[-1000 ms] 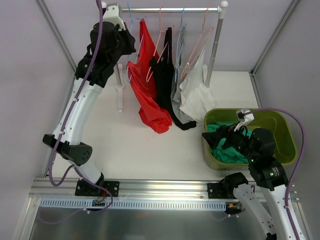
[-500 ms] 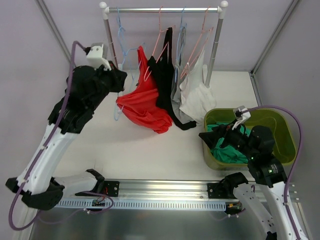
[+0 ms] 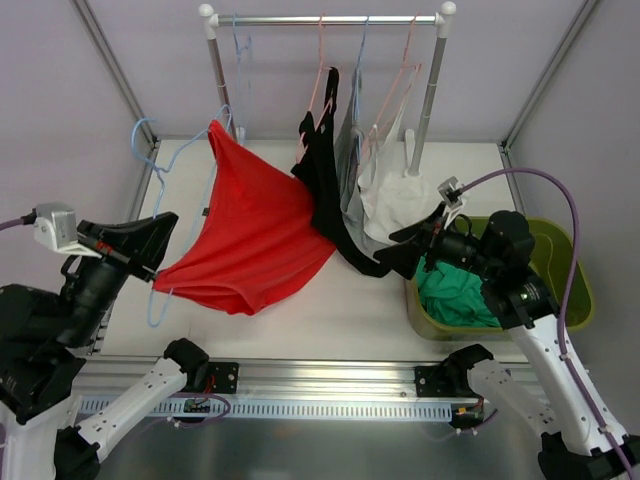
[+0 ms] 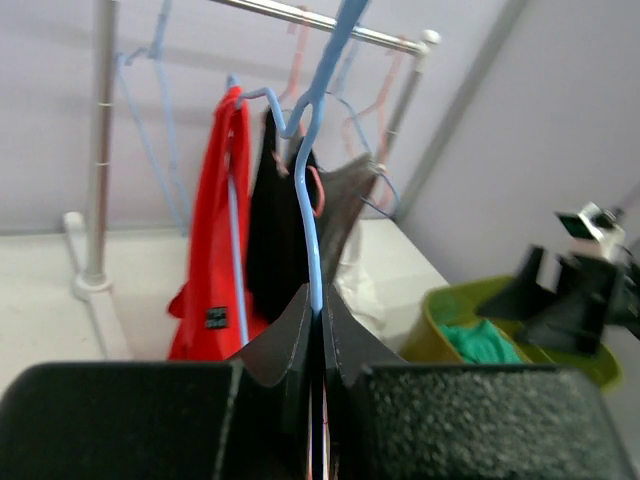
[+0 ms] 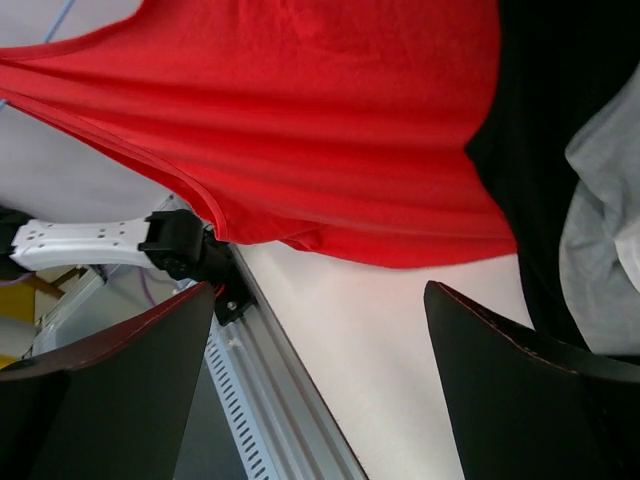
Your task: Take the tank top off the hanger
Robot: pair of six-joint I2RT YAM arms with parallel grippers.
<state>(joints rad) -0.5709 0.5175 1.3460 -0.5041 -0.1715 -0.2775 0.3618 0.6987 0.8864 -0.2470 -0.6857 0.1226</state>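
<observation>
**Top view.** Blue hanger [image 3: 145,130] off the rail [image 3: 320,18], pinched in the left end effector [image 3: 150,255] and held high over the left side of the tabletop [image 3: 330,310]. Red tank top [image 3: 250,235] not yet off the hanger; cloth fanned out to the right, its far edge close to the black top [image 3: 330,190] on the rail. Probably held out this way to offer loose fabric to the other arm. Right end effector [image 3: 405,250] spread and empty, over the far-left corner of the green bin [image 3: 575,265], aimed at the red cloth but clear of it.

**Left wrist.** Fingers [image 4: 290,335] pressed together on the blue hanger wire [image 4: 312,230], which rises straight from the pinch to the hook. Tank top [image 4: 212,220] hanging just left of the wire. The narrow grip on bare wire leaves the cloth free to slide.

**Right wrist.** Both fingers [image 5: 110,370] set wide apart, nothing between them. Red hem [image 5: 300,120] fills the upper view, above bare tabletop [image 5: 400,340].

Judged next step: close on the hem and draw it away from the hanger. Risk: catching the black top [image 5: 560,150] beside it.
</observation>
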